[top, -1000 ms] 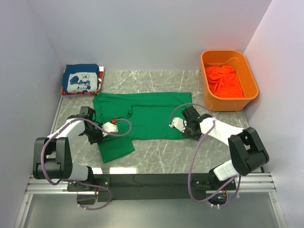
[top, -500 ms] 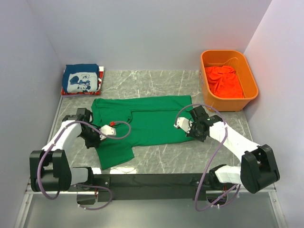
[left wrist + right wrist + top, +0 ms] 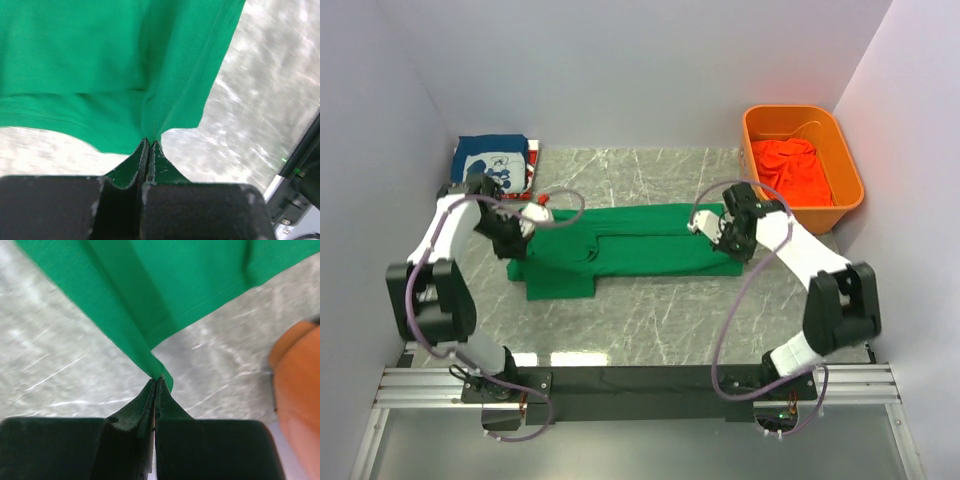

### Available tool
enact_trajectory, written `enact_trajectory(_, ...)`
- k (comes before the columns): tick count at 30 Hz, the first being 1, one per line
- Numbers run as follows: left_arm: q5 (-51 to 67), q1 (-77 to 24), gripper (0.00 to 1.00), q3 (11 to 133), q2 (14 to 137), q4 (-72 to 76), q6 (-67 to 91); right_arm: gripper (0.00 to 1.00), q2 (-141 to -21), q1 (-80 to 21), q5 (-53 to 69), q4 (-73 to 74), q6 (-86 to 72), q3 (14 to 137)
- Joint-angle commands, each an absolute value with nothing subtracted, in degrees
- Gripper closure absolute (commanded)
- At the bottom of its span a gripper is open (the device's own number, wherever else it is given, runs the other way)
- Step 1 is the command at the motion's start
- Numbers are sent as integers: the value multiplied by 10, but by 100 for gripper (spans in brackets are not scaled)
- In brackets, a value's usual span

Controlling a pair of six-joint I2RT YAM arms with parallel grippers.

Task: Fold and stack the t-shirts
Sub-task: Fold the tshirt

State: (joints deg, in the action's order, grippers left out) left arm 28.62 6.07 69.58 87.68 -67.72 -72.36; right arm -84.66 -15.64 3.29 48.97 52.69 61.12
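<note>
- Green t-shirt [image 3: 640, 250]: matt knit cloth; the wrist views show a fine weave and a stitched hem.
- Table [image 3: 670, 320]: grey, veined, stone-look top, smooth with a faint sheen.
- Bin [image 3: 805, 220]: smooth orange plastic, slight gloss.
- Orange-red t-shirt [image 3: 788, 170]: soft matt cloth.
- Dark blue t-shirt [image 3: 490, 165]: cloth with a white print.
- Left gripper [image 3: 148, 142] and right gripper [image 3: 156, 380]: black matt bodies, scuffed finger faces.

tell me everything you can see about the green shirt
The green t-shirt is plain bright green soft cloth, no print showing. It lies across the middle of the marbled table, folded lengthwise into a wide band, with a flap jutting toward the near side at its left end. The left claw is shut on its left edge and the right claw on its right edge; the cloth pulls into creases at both pinches.
</note>
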Motion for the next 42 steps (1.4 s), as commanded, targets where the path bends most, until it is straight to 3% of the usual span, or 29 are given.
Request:
enact_trajectory(1,330,69,99,794,936,-694,-698,100,-905,-139,39,508,546,681)
enact_trajectory(10,346,76,99,977,1111,-693,-643,100,-1073,-123,24,521,545,858)
enact_trajectory(17,331,76,98,1023,1197,-643,-601,100,-1164,-119,1,526,541,932)
enact_trajectory(20,311,76,87,1015,1209,-618,-585,84,-1191,-122,-23,521,525,949)
enact_trajectory(21,308,76,80,1012,1210,-611,-583,68,-1196,-123,-29,525,515,955)
enact_trajectory(22,307,76,72,1010,1209,-605,-577,63,-1201,-123,-32,524,509,963)
enact_trajectory(23,308,80,68,1006,1202,-601,-572,60,-1198,-123,-32,523,505,965)
enact_trajectory(24,319,82,64,1001,1195,-599,-565,48,-1194,-123,-32,523,499,967)
enact_trajectory(26,334,88,59,992,1169,-588,-550,44,-1174,-124,-26,525,487,971)
enact_trajectory(27,340,91,57,980,1158,-583,-547,35,-1168,-124,-25,529,476,976)
enact_trajectory(34,358,81,46,854,1036,-597,-548,36,-1114,-127,36,579,424,974)
enact_trajectory(42,289,47,42,618,877,-458,-586,57,-1108,-134,98,605,383,922)
